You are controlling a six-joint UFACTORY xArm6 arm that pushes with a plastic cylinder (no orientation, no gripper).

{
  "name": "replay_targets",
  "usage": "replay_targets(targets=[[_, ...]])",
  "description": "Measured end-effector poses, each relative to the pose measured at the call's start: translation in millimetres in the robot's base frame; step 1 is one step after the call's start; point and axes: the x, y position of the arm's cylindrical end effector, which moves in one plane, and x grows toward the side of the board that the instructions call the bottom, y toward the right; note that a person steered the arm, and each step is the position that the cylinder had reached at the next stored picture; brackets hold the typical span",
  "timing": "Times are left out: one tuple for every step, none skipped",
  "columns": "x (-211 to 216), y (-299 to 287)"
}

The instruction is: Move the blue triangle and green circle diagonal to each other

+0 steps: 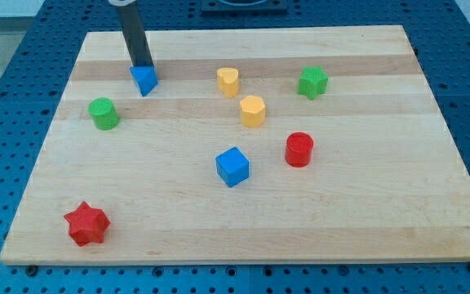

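The blue triangle (145, 80) lies near the board's upper left. The green circle (104, 113) stands below and to the left of it, a short gap apart. My tip (142, 65) is at the triangle's top edge, touching or nearly touching it, with the dark rod rising up out of the view's top.
A yellow heart-like block (228, 82) and a yellow rounded block (253, 110) sit at centre top. A green star (312, 82) is at the upper right, a red cylinder (299, 149) right of centre, a blue cube (232, 167) at centre, a red star (86, 224) at the lower left. The wooden board (382, 220) lies on a blue perforated table.
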Motion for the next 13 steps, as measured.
replay_targets(targets=[[-2, -4], [-4, -20], [-4, -23], [8, -24], [41, -18], [51, -6], [51, -6], [56, 18], [58, 44], [58, 60], [58, 61], [53, 23], [51, -41]])
